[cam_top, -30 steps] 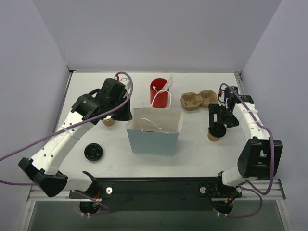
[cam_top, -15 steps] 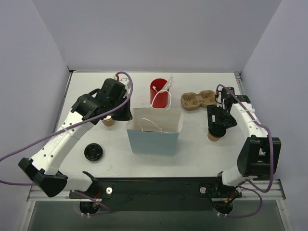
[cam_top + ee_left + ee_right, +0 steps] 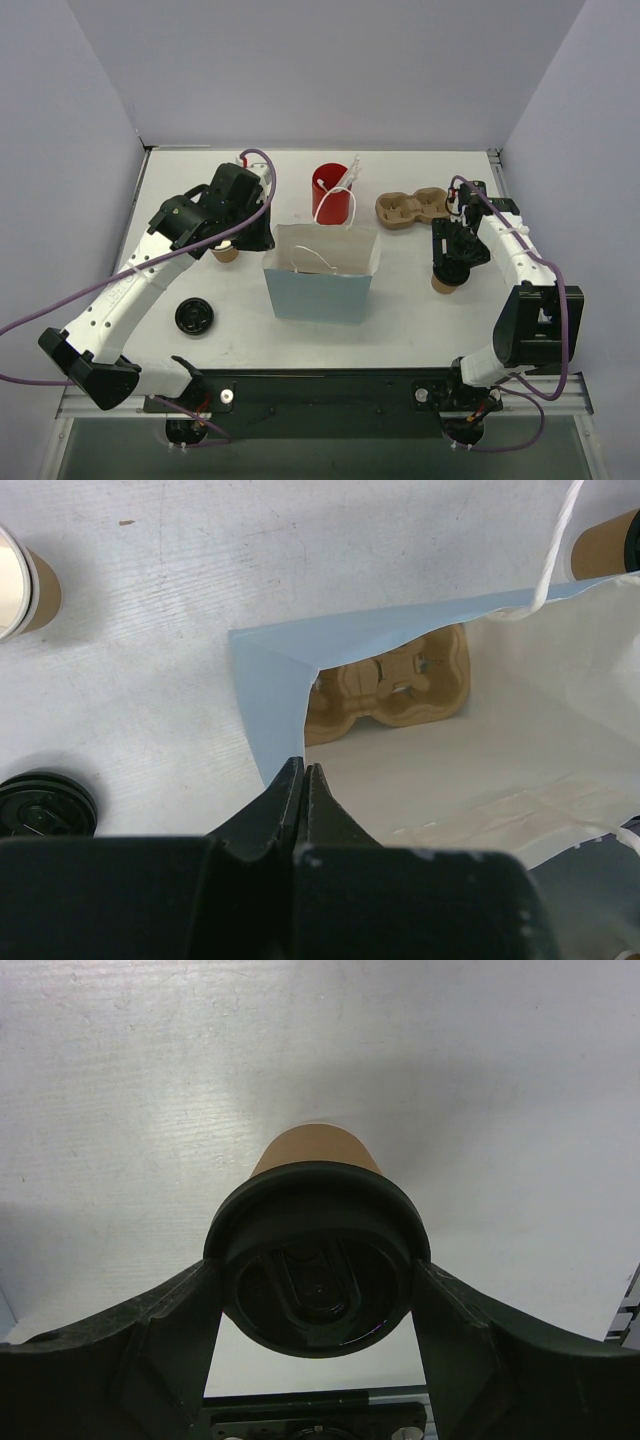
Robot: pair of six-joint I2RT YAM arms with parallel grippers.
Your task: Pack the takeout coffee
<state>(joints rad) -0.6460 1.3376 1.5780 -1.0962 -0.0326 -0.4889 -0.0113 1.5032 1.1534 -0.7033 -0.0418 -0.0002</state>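
Observation:
The takeout coffee (image 3: 443, 281) is a small brown paper cup (image 3: 315, 1155) with a black lid, standing on the table right of the pale blue paper bag (image 3: 320, 290). My right gripper (image 3: 447, 266) comes down over it, and its fingers (image 3: 170, 1310) press on both sides of the lid, so the right gripper (image 3: 315, 1270) is shut on it. My left gripper (image 3: 263, 240) is shut at the bag's left rim, with the paper edge running into the left gripper (image 3: 302, 770). The bag (image 3: 520, 740) stands open.
A brown pulp carrier (image 3: 390, 685) lies inside the bag, and another carrier (image 3: 412, 208) sits on the table behind the coffee. A red cup (image 3: 328, 192) with white stirrers stands behind the bag. A lidless cup (image 3: 225, 252) and a loose black lid (image 3: 194, 316) lie left.
My right gripper has come down a little over the coffee and its fingers have closed in onto the lid. The left arm and the bag have not moved.

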